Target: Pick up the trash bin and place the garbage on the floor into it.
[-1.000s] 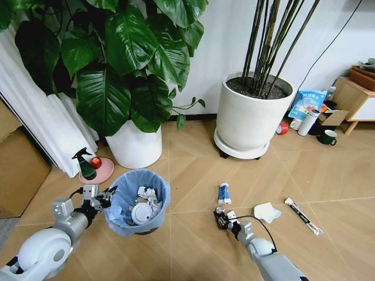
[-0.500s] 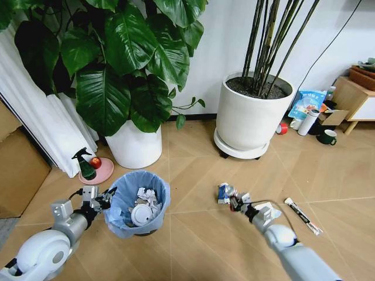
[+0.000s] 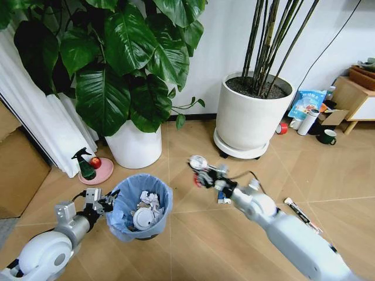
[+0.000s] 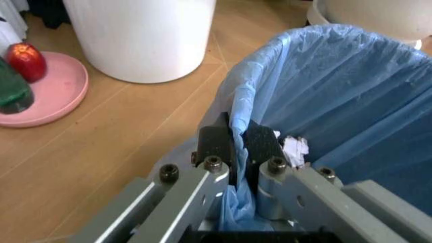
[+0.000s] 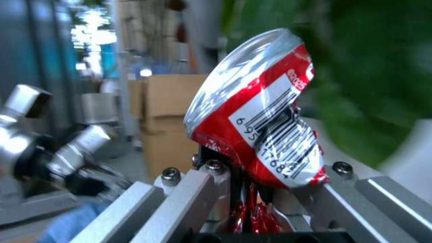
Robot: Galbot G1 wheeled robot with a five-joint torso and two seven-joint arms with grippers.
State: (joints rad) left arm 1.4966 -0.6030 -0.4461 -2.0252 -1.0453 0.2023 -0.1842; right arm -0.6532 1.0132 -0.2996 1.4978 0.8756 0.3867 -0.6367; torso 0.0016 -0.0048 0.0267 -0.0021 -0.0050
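Crinkly light-blue plastic lines the small round dark trash bin [image 3: 139,206] on the wooden floor, and my left gripper [image 4: 237,144] pinches that folded liner at the rim. My right gripper [image 3: 199,171] clamps a crushed red-and-silver metal can [image 5: 260,126], dented and creased, in the air beside the bin, while a blue-white packet [image 3: 223,196] lies flat near my right arm.

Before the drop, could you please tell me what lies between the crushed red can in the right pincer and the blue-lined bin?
In the head view, only bare wooden floor separates the crushed red can from the blue-lined bin.
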